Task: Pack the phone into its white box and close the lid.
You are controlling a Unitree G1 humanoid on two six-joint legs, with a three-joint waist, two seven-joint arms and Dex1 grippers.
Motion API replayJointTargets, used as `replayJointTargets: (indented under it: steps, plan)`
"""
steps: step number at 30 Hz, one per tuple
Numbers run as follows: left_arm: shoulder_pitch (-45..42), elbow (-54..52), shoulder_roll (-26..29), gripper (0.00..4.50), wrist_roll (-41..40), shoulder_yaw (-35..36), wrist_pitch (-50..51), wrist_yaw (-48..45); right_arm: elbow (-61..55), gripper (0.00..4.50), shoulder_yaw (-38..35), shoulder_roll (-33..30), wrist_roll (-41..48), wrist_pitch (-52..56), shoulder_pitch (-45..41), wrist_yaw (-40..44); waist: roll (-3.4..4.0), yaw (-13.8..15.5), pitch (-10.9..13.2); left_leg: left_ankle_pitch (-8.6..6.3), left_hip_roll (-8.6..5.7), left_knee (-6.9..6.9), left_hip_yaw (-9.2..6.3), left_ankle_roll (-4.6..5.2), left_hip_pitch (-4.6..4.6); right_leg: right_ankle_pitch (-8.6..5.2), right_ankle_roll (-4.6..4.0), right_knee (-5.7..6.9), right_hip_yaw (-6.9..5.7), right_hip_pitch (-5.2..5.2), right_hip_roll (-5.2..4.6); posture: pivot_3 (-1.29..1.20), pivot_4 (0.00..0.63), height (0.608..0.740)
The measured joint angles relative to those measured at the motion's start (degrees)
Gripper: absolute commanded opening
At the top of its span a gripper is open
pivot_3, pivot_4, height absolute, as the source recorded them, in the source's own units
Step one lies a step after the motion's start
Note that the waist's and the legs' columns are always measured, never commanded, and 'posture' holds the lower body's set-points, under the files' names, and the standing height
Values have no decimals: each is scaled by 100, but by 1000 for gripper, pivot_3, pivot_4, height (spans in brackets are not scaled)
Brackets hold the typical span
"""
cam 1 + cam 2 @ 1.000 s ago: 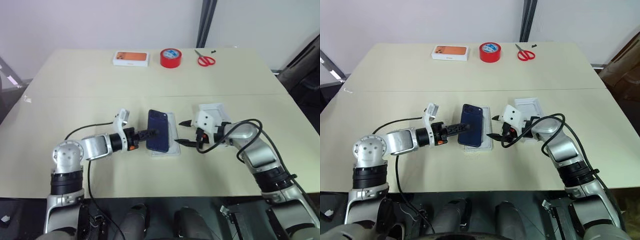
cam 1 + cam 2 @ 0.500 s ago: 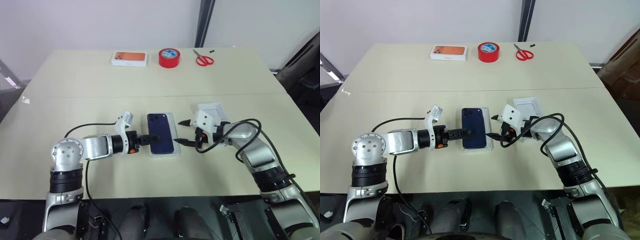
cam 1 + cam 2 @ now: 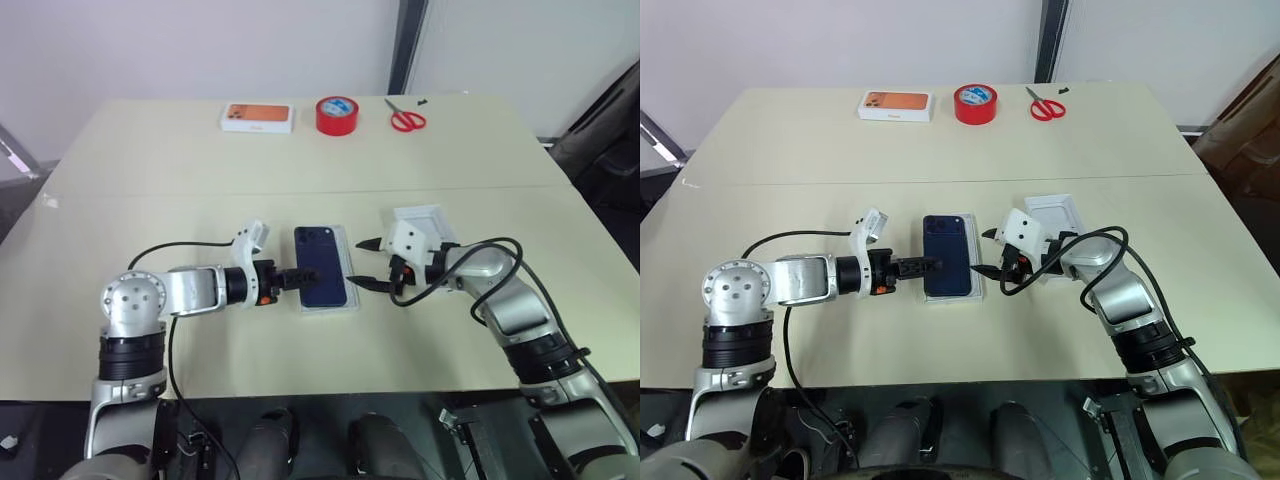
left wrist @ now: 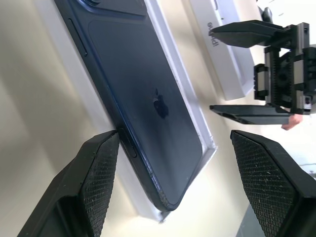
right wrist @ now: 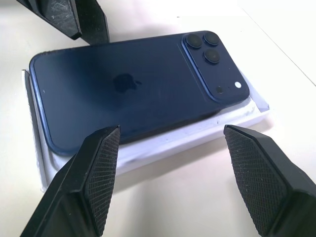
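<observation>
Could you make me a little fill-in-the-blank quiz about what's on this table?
1. The phone lies in the white box with its ____ side up.
2. The roll of tape is ____ in colour.
3. The scissors lie at the table's ____ edge.
4. Both the left gripper and right gripper are ____.

Missing words: back; red; far; open

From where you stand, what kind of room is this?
Probably an office or lab workroom: a plain beige table against a bare white wall, with red tape and red scissors at its far edge.
</observation>
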Motion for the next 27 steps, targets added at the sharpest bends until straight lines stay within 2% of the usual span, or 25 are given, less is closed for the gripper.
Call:
replayJointTargets:
  steps: [10, 18, 27]
  plan:
    - [-219, -40, -156, 3754, -16, -175, 79, 341, 87, 3528, 65, 9, -25, -70, -1, -20, 0, -5, 0, 0, 0, 1, 1, 0, 0, 0, 0, 1, 1, 0, 0, 0, 150, 734]
    - [-286, -16, 111, 3754, 116, -184, 131, 377, 93, 3528, 65, 7, -30, -98, -1, -27, 0, 1, 0, 0, 0, 2, 1, 0, 0, 0, 0, 1, 0, 0, 0, 0, 150, 734]
    - [-432, 36, -138, 3754, 157, -208, 113, 531, 98, 3528, 66, 27, -33, -100, -11, -31, 0, -2, 0, 0, -1, 3, 1, -1, 0, 0, 0, 2, 0, 0, 0, 0, 150, 734]
